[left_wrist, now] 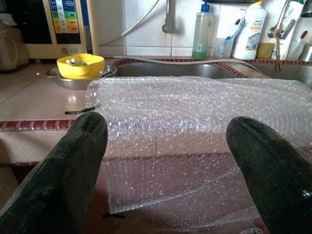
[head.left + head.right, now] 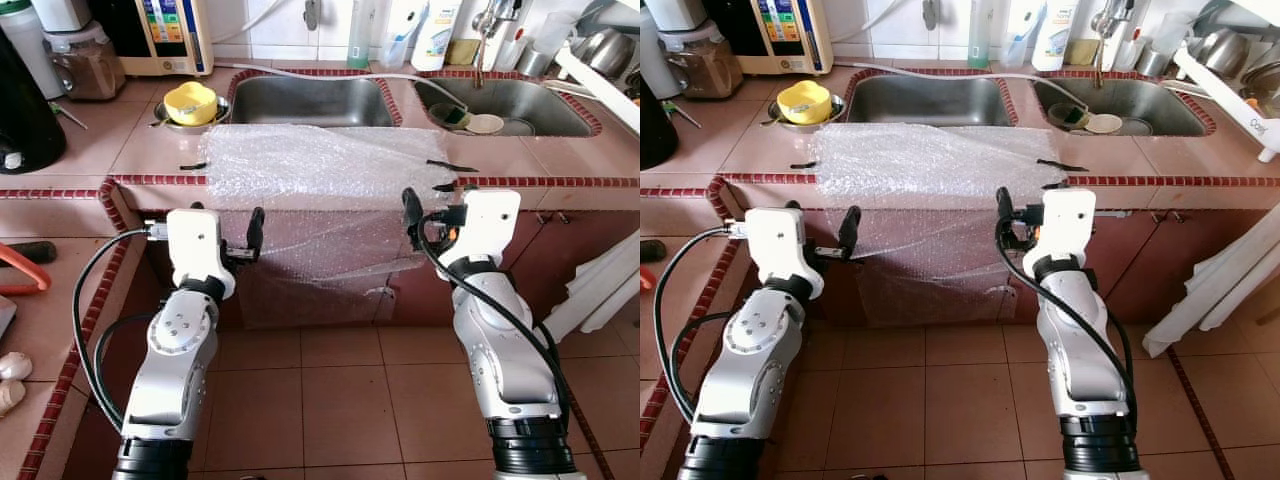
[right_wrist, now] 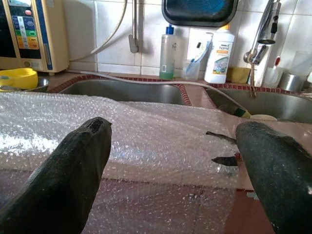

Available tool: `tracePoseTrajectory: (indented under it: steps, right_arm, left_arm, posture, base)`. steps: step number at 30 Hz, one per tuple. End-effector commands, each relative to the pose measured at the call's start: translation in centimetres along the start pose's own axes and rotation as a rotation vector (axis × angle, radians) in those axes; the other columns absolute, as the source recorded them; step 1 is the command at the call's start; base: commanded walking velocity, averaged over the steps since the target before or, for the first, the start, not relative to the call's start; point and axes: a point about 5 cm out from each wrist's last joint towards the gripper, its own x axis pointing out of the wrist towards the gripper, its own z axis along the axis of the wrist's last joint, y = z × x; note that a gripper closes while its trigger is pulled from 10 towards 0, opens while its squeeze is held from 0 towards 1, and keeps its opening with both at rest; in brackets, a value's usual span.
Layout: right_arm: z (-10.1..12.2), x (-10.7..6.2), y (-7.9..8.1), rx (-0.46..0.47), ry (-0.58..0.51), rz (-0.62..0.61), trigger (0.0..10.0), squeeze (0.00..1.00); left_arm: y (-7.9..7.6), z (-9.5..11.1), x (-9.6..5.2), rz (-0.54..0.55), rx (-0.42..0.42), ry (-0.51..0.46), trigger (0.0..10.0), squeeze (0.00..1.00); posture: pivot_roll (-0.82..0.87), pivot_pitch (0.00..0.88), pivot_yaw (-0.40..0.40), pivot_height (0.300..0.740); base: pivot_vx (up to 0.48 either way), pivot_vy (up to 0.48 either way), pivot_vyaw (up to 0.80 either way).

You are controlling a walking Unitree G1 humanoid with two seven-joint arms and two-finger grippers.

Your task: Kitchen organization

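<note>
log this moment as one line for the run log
left end effector: open, at bubble wrap left edge | right end effector: open, at right edge | wrap draped over counter front

Even, bright daylight fills the kitchen, and the head views are sharp throughout. Glare glints off the clear bubble-wrap sheet (image 2: 320,165) and the steel double sink (image 2: 310,100). In the wrist views, the near black fingers (image 1: 63,180) blur softly.

**Silver limbs, black cabling**

Two brushed-silver jointed arms, each ending in a white boxy wrist housing. The left arm (image 2: 170,370) shows round screw-studded joint caps and looping black cables; the right arm (image 2: 505,350) carries a black cable, an orange spot at its wrist and a ribbed black collar below. Long, rounded, matte-black fingers (image 1: 63,180).
</note>
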Motion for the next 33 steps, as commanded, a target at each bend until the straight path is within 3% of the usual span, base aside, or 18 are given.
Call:
tracePoseTrajectory:
  steps: [1,6,33]
  right_arm:
    - [-0.23,0.01,-0.21,0.004,0.011,-0.007,10.0,0.0]
    - [0.19,0.14,-0.01,-0.003,-0.007,0.001,10.0,0.0]
    - [0.3,0.28,0.16,-0.024,-0.02,0.021,10.0,0.0]
  left_arm:
    - [-0.06,0.1,0.02,-0.011,-0.008,0.003,10.0,0.0]
    - [-0.09,0.44,0.1,-0.017,-0.001,-0.014,10.0,0.0]
    - [-0.6,0.41,0.32,-0.033,-0.017,-0.016,10.0,0.0]
  posture:
    - [-0.02,0.058,-0.025,0.74]
    - [-0.02,0.057,-0.023,0.74]
    - [0.0,0.06,-0.024,0.74]
  base:
    - [0.0,0.0,0.0]
    - [0.048,0.0,0.0]
    - [0.275,0.0,0.0]
